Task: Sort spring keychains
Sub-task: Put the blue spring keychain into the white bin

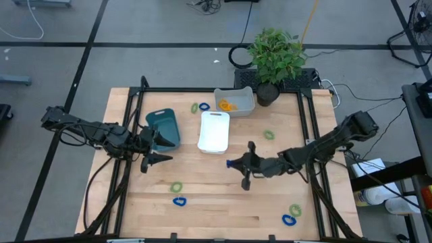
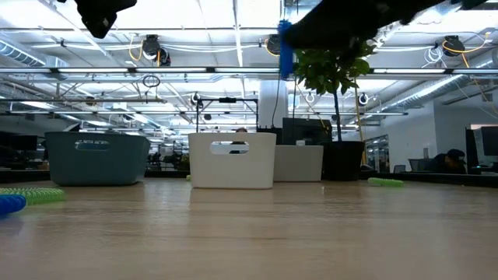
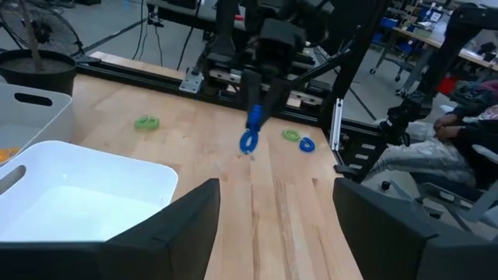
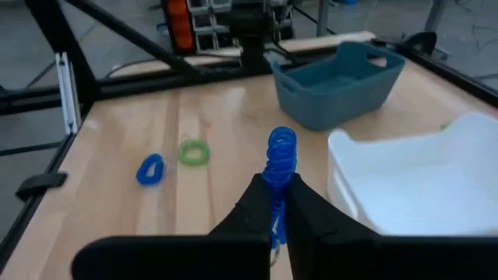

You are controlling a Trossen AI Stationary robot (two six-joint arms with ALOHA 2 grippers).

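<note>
Blue spring keychain (image 4: 280, 159) pinched between the closed fingers of the right gripper (image 1: 233, 163), held above the wooden table (image 1: 216, 202) just beside the white tray (image 1: 214, 131); its long axis runs up and down at the fingertips. The left gripper (image 1: 164, 150), fingers parted and empty, hovers beside the teal tray. A green keychain (image 1: 176, 186) and another blue keychain (image 1: 179, 200) lie near the front edge. A potted plant (image 1: 275, 57) stands at the rear; an open workshop lies beyond.
</note>
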